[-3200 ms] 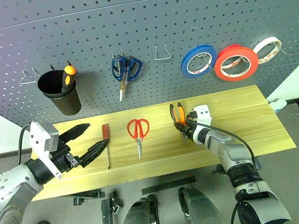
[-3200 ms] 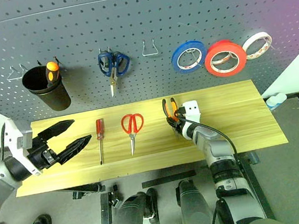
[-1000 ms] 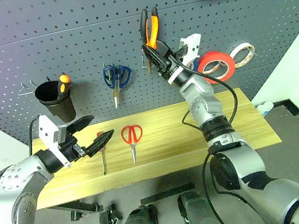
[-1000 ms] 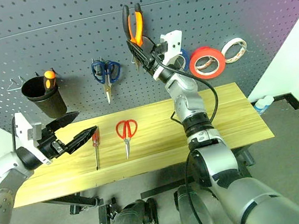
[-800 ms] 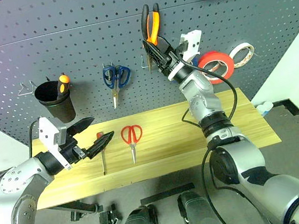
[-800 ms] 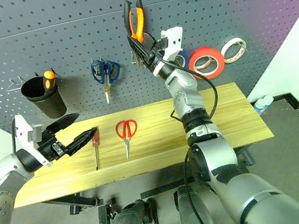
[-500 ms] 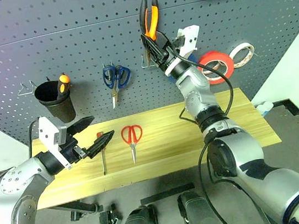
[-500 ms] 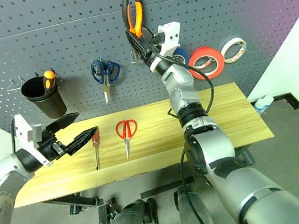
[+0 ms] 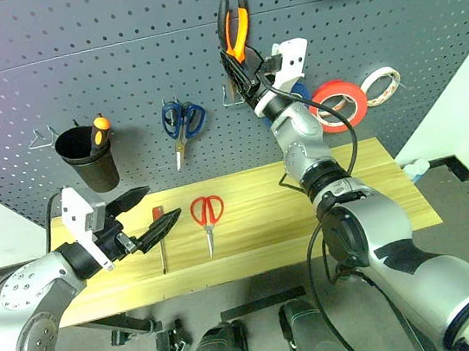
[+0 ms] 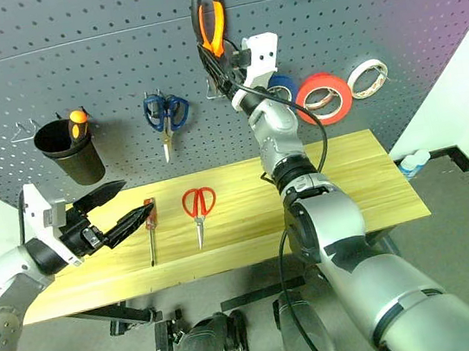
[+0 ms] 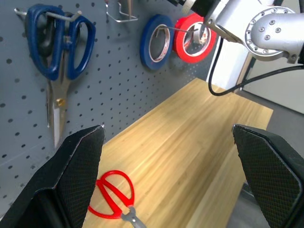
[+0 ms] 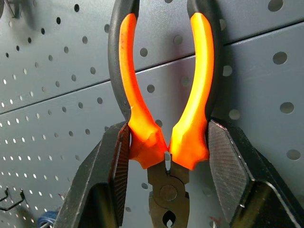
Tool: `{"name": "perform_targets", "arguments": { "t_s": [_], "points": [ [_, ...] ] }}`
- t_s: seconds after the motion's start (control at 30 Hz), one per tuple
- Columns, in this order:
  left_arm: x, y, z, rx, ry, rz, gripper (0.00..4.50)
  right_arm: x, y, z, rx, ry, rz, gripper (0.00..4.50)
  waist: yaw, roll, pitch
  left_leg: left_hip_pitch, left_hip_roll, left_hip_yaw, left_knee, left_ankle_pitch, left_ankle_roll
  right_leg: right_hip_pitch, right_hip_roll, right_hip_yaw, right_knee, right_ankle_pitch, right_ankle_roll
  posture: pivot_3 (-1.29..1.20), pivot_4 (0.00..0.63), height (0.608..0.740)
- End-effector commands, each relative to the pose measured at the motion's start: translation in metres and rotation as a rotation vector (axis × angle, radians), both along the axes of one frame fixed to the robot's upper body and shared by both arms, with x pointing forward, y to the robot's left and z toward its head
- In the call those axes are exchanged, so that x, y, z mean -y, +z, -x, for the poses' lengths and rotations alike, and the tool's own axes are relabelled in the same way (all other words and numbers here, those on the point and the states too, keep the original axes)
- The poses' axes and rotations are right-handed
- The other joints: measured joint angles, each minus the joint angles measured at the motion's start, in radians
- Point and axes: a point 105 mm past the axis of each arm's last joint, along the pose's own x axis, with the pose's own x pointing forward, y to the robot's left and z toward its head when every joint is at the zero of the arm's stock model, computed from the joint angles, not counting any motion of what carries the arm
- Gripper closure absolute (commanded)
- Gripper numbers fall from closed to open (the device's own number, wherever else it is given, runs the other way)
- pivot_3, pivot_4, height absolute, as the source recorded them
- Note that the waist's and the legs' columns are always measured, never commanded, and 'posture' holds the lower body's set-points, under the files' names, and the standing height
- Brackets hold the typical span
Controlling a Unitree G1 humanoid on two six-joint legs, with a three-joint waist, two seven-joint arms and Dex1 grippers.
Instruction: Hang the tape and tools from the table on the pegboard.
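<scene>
head view: at upper centre, the right gripper [image 9: 242, 71] is clamped on the orange-and-black pliers [image 9: 234, 29], handles up against the grey pegboard [image 9: 114, 61]. the red tape [image 9: 338, 102] hangs at right. red scissors [image 9: 207, 218] and red screwdriver [image 9: 159, 237] lie on the wooden table [image 9: 375, 182]. at lower left, the left gripper [image 9: 142, 216] is spread wide, empty.

left wrist view: its fingers [image 11: 71, 175] frame the scissors at the bottom.

right wrist view: both pads [image 12: 225, 164] pinch the pliers' handles at centre.
</scene>
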Motion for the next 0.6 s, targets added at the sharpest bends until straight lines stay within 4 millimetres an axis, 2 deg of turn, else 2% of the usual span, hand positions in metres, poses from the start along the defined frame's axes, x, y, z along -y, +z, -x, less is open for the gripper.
{"name": "perform_targets", "arguments": {
  "t_s": [0.03, 0.43, 0.6],
  "points": [
    [0.0, 0.011, 0.004, 0.044, -0.004, -0.013, 0.0, -0.002, 0.03, 0.001, 0.08, -0.017, -0.004, 2.45, 0.001, 0.0, 0.0, 0.0, 0.0, 0.0, 0.0, 0.0, 0.0, 0.0, 0.0, 0.0, 0.0, 0.0, 0.0, -0.05, 0.112, 0.74],
    [-0.001, 0.012, 0.007, 0.044, 0.005, -0.015, 0.0, -0.001, 0.03, -0.001, 0.075, -0.064, 0.005, 2.45, 0.013, 0.0, 0.0, 0.0, 0.0, 0.0, 0.0, 0.0, 0.0, 0.0, 0.0, 0.0, 0.0, 0.0, 0.0, -0.03, 0.108, 0.74],
    [0.0, 0.013, 0.008, 0.046, 0.005, -0.017, 0.0, -0.002, 0.02, -0.002, 0.064, -0.097, 0.048, 2.45, 0.024, 0.0, 0.0, 0.0, 0.0, 0.0, 0.0, 0.0, 0.0, 0.0, 0.0, 0.0, 0.0, 0.0, 0.0, -0.03, 0.107, 0.74]
  ]
}}
